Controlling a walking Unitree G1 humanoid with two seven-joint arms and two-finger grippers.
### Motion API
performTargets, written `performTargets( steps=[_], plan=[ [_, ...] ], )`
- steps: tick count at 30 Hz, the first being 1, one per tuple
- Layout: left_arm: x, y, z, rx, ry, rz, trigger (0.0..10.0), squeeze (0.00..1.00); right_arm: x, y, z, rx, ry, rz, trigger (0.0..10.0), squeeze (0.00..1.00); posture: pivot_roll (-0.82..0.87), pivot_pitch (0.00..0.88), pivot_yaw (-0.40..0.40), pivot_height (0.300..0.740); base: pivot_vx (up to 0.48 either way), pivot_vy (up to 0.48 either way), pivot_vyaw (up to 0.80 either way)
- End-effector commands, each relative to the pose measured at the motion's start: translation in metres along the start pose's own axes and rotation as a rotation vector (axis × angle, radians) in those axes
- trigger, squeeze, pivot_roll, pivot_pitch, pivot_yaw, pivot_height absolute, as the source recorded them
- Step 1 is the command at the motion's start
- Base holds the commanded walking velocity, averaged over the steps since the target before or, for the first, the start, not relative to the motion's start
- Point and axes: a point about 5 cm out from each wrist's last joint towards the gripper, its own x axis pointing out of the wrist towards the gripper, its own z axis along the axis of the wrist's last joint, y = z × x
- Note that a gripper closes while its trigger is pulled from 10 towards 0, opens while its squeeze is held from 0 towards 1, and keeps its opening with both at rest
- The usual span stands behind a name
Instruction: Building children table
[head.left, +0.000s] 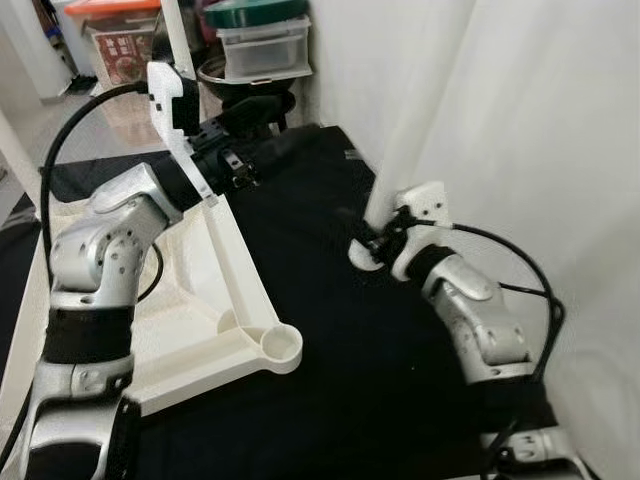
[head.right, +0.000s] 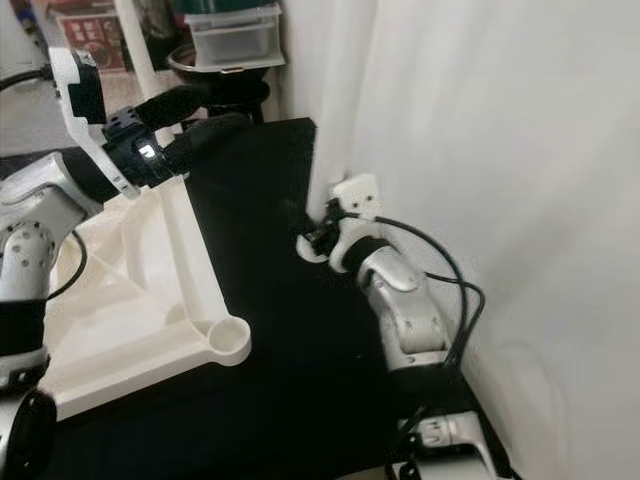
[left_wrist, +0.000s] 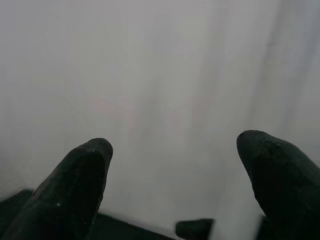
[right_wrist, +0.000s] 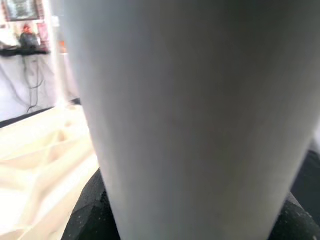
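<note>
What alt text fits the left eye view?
An upside-down white tabletop lies on a black mat, a round leg socket at its near corner. The right gripper holds a white leg upright by its base; the left gripper hovers open.

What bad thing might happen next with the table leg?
The right pincer grips the white table leg only near its foot, so the tall leg might tip or slip. The corner socket on the upturned tabletop is some way off, so carrying it there could go crooked. The left pincer is open, holding nothing steady.
</note>
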Motion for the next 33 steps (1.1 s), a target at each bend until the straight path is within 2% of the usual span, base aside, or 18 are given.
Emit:
performTargets(
  steps=[1, 4, 6, 8, 11, 14, 15, 17, 21, 24, 26, 27, 33],
  plan=[
    [-0.006, -0.005, -0.013, -0.051, 0.022, 0.056, 10.0, 0.0, 0.0, 0.005, -0.004, -0.013, 0.016, 0.007, 10.0, 0.0, -0.12, 0.098, 0.055, 0.74, 0.0, 0.0, 0.0],
    [-0.016, -0.016, -0.035, -0.087, 0.051, 0.156, 10.0, 0.0, -0.003, 0.001, -0.012, -0.023, 0.055, -0.035, 10.0, 0.0, -0.11, 0.112, 0.046, 0.74, 0.0, 0.0, 0.0],
    [-0.021, -0.018, -0.04, -0.092, 0.063, 0.187, 10.0, 0.0, -0.004, -0.001, -0.014, -0.024, 0.064, -0.049, 10.0, 0.0, -0.11, 0.112, 0.046, 0.74, 0.0, 0.0, 0.0],
    [-0.033, -0.026, -0.055, -0.096, 0.13, 0.244, 10.0, 0.0, -0.007, -0.004, -0.017, -0.024, 0.078, -0.066, 10.0, 0.0, -0.1, 0.121, 0.042, 0.74, 0.0, 0.0, 0.0],
    [-0.043, -0.036, -0.066, -0.085, 0.195, 0.258, 10.0, 0.0, -0.009, -0.005, -0.02, -0.032, 0.09, -0.067, 10.0, 0.0, -0.09, 0.127, 0.041, 0.74, 0.0, 0.0, 0.0],
    [-0.046, -0.04, -0.071, -0.081, 0.217, 0.262, 10.0, 0.0, -0.01, -0.004, -0.021, -0.032, 0.092, -0.061, 10.0, 0.0, -0.09, 0.127, 0.041, 0.74, 0.0, 0.0, 0.0],
    [-0.057, -0.053, -0.087, -0.103, 0.273, 0.269, 10.0, 0.0, -0.013, -0.002, -0.023, -0.031, 0.089, -0.054, 10.0, 0.0, -0.09, 0.138, 0.039, 0.74, 0.0, 0.0, 0.8],
    [-0.062, -0.058, -0.094, -0.129, 0.292, 0.284, 10.0, 0.0, -0.014, -0.002, -0.025, -0.026, 0.089, -0.051, 10.0, 0.0, -0.09, 0.138, 0.038, 0.74, 0.0, 0.0, 0.8],
    [-0.073, -0.053, -0.102, -0.129, 0.327, 0.352, 10.0, 0.0, -0.015, -0.002, -0.025, -0.014, 0.089, -0.054, 10.0, 0.0, -0.09, 0.141, 0.036, 0.74, 0.0, 0.0, 0.8],
    [-0.075, -0.051, -0.104, -0.124, 0.336, 0.362, 10.0, 0.0, -0.015, -0.003, -0.025, -0.014, 0.089, -0.056, 10.0, 0.0, -0.09, 0.141, 0.036, 0.74, 0.0, 0.0, 0.8],
    [-0.085, -0.05, -0.117, -0.118, 0.398, 0.382, 10.0, 0.0, -0.015, -0.003, -0.025, -0.008, 0.084, -0.056, 10.0, 0.0, -0.09, 0.141, 0.039, 0.74, 0.0, 0.0, 0.8],
    [-0.091, -0.053, -0.125, -0.119, 0.437, 0.386, 10.0, 0.0, -0.015, -0.003, -0.023, -0.002, 0.077, -0.054, 10.0, 0.0, -0.09, 0.141, 0.038, 0.74, 0.0, 0.0, 0.8],
    [-0.095, -0.06, -0.13, -0.118, 0.462, 0.373, 10.0, 0.0, -0.017, -0.004, -0.02, 0.023, 0.047, -0.042, 10.0, 0.0, -0.09, 0.142, 0.035, 0.74, 0.0, 0.0, 0.8]
  ],
)
